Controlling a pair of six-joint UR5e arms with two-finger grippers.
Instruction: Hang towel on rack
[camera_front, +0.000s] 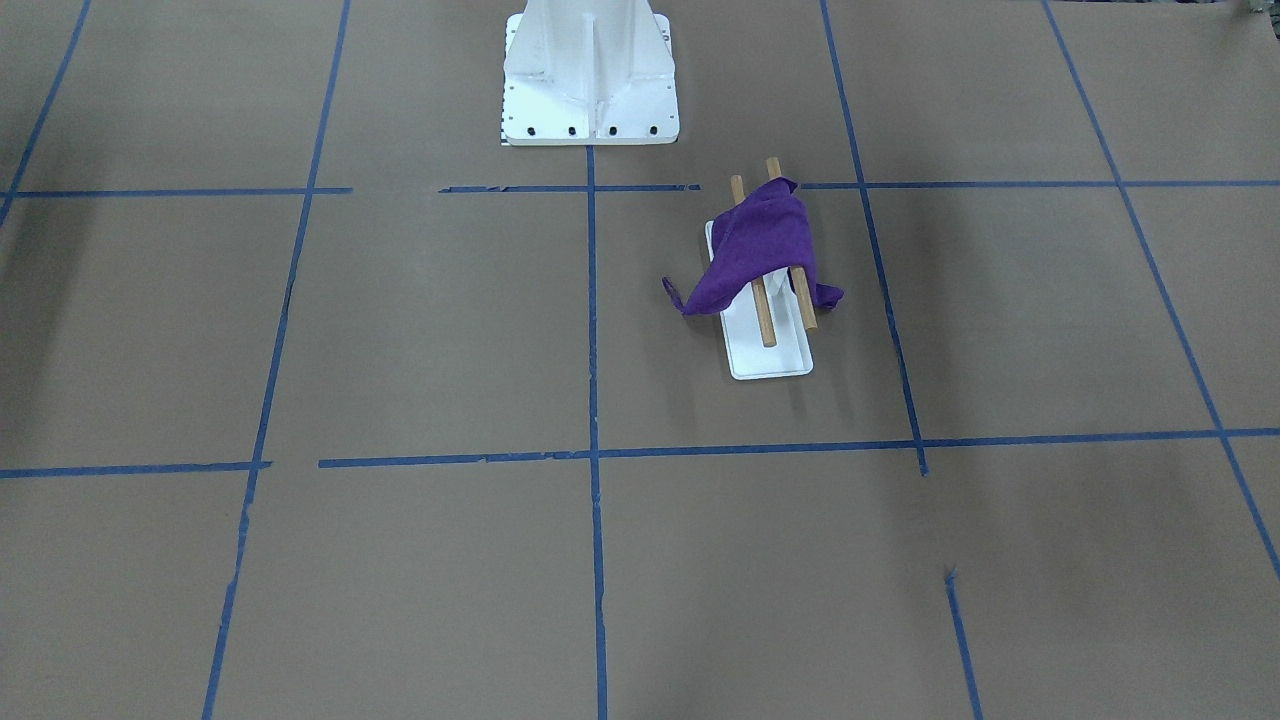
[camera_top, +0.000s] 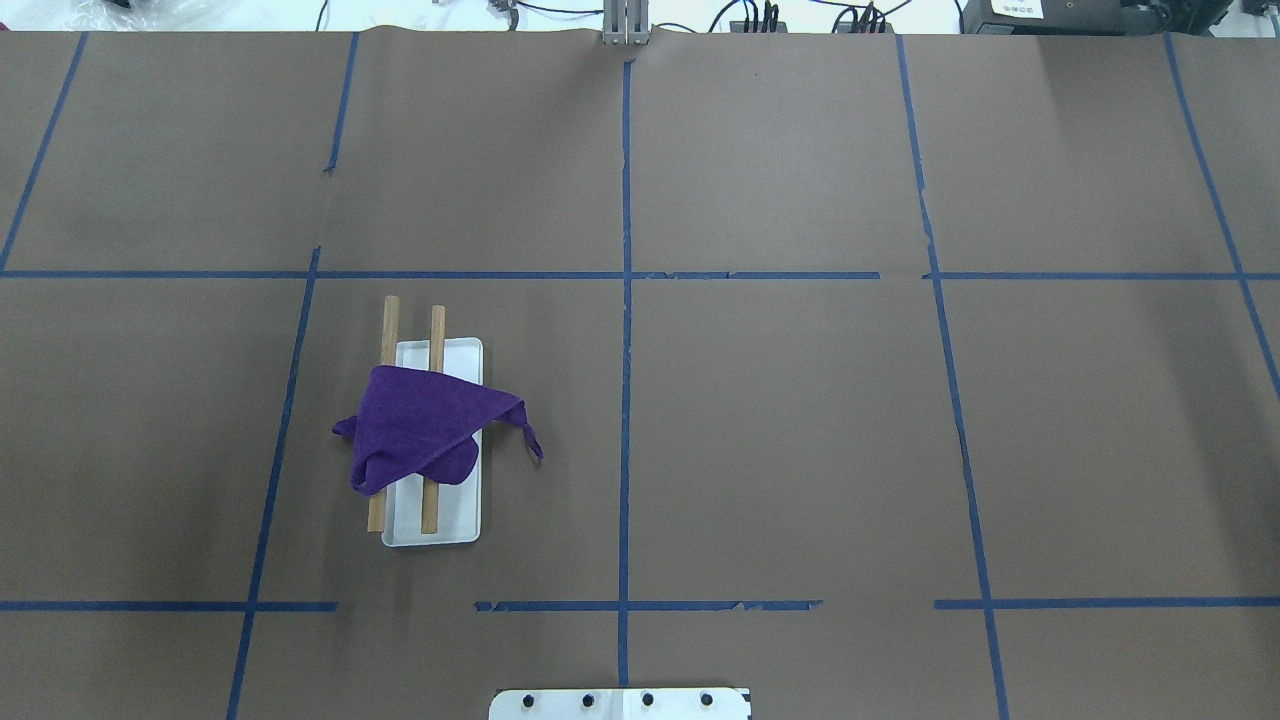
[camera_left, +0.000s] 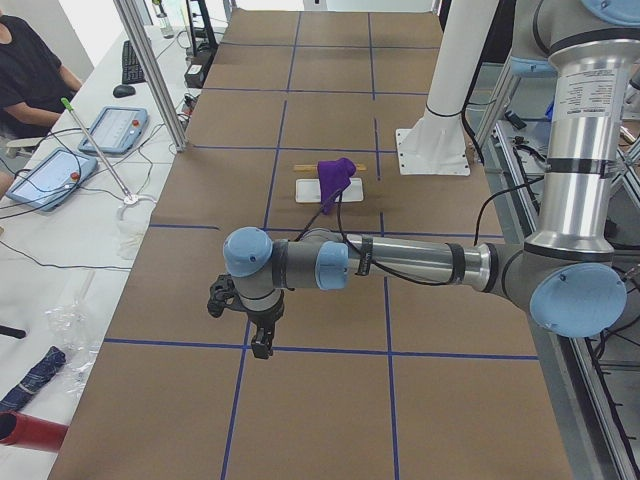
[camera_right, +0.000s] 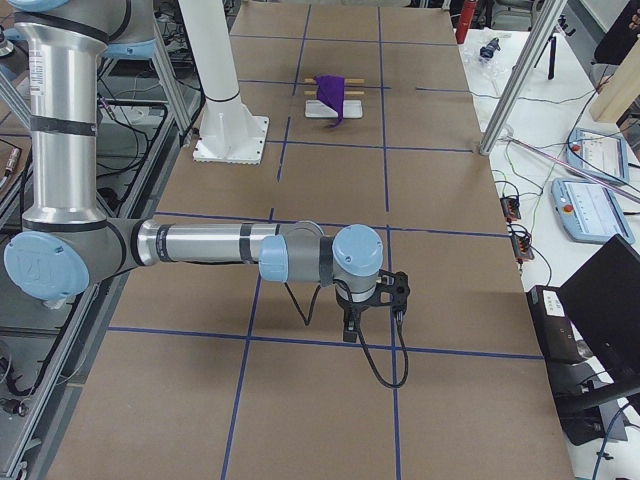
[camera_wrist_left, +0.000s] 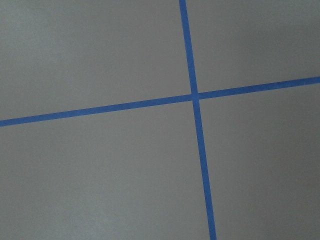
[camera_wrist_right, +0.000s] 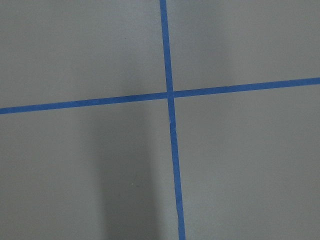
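Note:
The deep-purple towel (camera_front: 755, 250) lies draped across both wooden dowels of the rack (camera_front: 775, 362), with corners hanging off each side. It also shows in the overhead view (camera_top: 420, 425) on the rack (camera_top: 452, 520), left of centre. My left gripper (camera_left: 262, 345) shows only in the exterior left view, far from the rack (camera_left: 310, 190), pointing down over the table. My right gripper (camera_right: 350, 330) shows only in the exterior right view, also far from the towel (camera_right: 330, 95). I cannot tell whether either is open or shut. Both wrist views show only brown paper and blue tape.
The large white bolted pedestal (camera_front: 590, 70) stands near the rack on the robot's side. Blue tape lines (camera_top: 625, 300) grid the brown table cover. An operator (camera_left: 30, 70), tablets (camera_left: 110, 130) and a metal post (camera_left: 150, 60) are beside the table.

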